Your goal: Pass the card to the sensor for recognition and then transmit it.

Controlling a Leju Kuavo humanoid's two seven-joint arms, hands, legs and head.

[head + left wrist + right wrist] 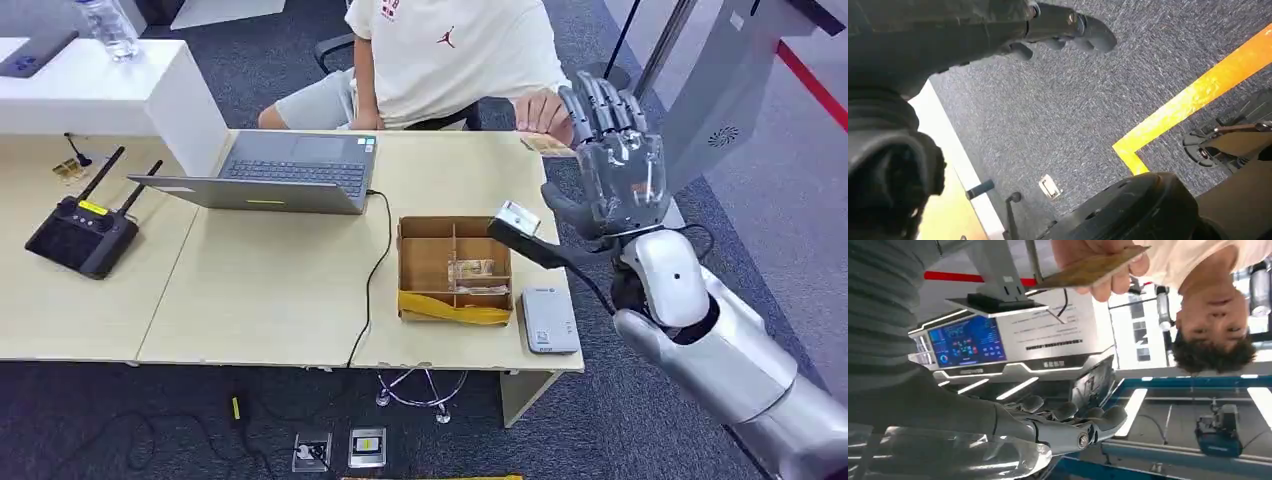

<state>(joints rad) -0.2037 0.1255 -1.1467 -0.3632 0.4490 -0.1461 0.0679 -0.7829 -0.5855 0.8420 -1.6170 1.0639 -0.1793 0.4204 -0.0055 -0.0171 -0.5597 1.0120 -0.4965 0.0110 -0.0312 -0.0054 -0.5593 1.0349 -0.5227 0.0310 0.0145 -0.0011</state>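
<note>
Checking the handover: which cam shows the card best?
Right wrist view: the card is large and unobstructed, pinched in the person's hand. Head view shows it small, just left of the right hand's fingers. Left wrist view looks at carpet.

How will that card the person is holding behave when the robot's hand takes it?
The card looks thin and flat, so it is probably light and fairly stiff, though it may flex a little. Its smooth faces could slip between the fingers of the right hand, which is open now. It shouldn't roll.
</note>
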